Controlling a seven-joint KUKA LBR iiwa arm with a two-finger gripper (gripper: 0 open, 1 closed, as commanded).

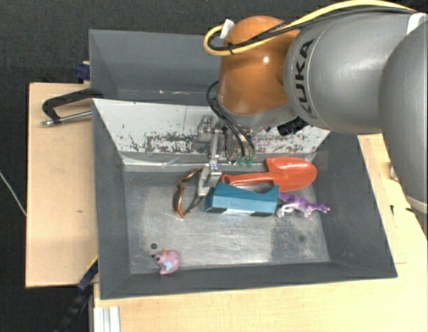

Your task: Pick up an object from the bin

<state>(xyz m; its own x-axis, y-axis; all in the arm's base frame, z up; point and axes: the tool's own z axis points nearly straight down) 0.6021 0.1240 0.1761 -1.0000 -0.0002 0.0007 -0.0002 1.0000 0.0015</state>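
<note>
My gripper point(212, 170) hangs under the orange wrist cover, low in the back middle of the bin. Its tip is at the upper left corner of a blue rectangular block point(241, 201) that lies flat on the floor. Just left of the tip lies a pair of brown-rimmed glasses point(185, 193), with one arm reaching up toward the gripper. A red-orange scoop-shaped tool point(277, 173) rests right behind the blue block, its handle pointing at the gripper. Whether the gripper touches any of these I cannot tell.
A small purple toy dinosaur point(304, 207) lies right of the blue block. A pink toy figure point(168, 261) sits near the front left corner. The big grey arm covers the bin's back right; the white back wall stands close behind the gripper.
</note>
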